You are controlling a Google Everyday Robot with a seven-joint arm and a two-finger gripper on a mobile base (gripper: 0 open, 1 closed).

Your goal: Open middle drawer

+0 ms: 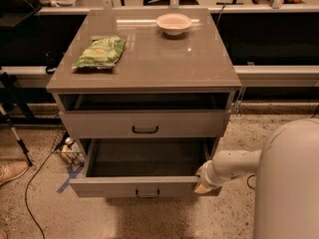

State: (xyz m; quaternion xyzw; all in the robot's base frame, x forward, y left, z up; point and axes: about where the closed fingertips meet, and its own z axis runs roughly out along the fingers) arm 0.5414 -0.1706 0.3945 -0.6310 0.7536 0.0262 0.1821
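On grey cabinet top (149, 63), green bag (99, 53), bowl (173, 23), middle drawer (112, 186) open, end effector (203, 181) at its corner, grip unclear

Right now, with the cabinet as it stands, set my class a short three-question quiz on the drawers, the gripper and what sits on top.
1. True or false: the middle drawer is pulled out well past the drawer above.
2. Where is the gripper? A) over the cabinet top; B) at the right front corner of the pulled-out drawer; C) on the upper drawer's handle.
3. Fill in: on the cabinet top lie a green bag and a pale ____.

Key: 1 true; 2 B; 3 bowl.
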